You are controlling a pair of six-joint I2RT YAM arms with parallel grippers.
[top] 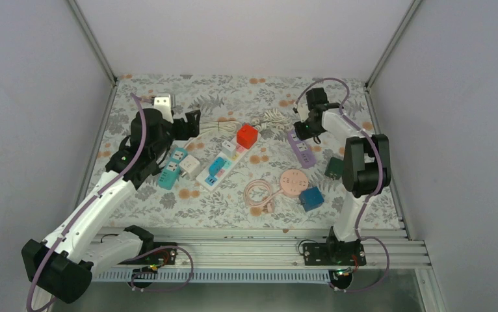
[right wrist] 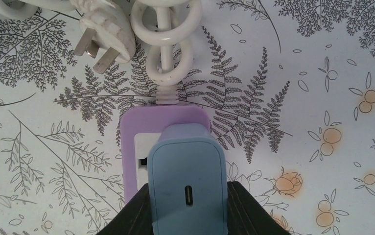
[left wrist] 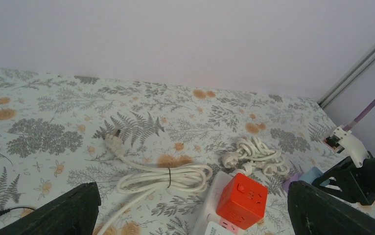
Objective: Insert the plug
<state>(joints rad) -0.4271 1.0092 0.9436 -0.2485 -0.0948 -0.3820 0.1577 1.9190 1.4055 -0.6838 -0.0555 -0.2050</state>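
Just right of centre, right fingers (right wrist: 135,219) clamp blue charger (right wrist: 186,188) on purple strip (right wrist: 132,128), left fingers (left wrist: 63,215) wide, empty.

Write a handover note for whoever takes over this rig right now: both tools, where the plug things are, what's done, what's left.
Right tool: shut on the blue charger, held over the purple power strip near its cord end.
Left tool: open, empty, hanging to the left of the red cube adapter and a coiled white cable.
Done: charger gripped and lined up over the strip's socket face.
Left: the views do not show whether the prongs are in; press it home, then release.
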